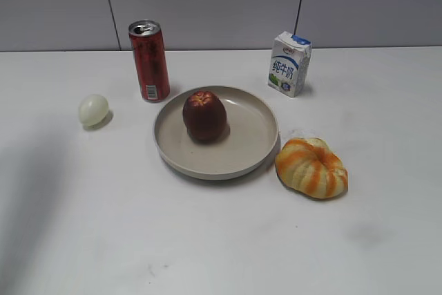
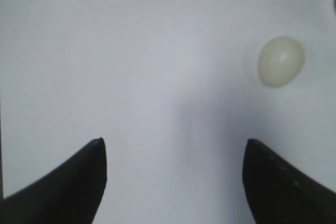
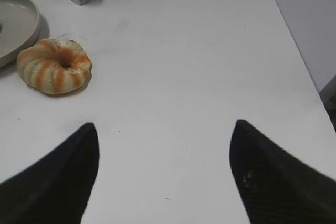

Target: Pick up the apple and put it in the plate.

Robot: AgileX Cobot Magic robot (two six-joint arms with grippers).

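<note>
Apple [image 1: 204, 115] upright in plate [image 1: 255, 139]; both jaws spread, empty.

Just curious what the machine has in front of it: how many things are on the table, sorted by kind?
Fruit-like items: 1, the apple
Bread: 1, the striped roll
Drink containers: 2, the red can and the milk carton
Dishes: 1, the plate
Pale egg-shaped things: 1
Total: 6

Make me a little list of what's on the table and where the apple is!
apple: inside the plate, upright
can: standing behind the plate, left
milk carton: behind the plate, right
striped bread roll: right of the plate
pale egg-shaped thing: left, alone
left gripper: open, empty
right gripper: open, empty
</note>
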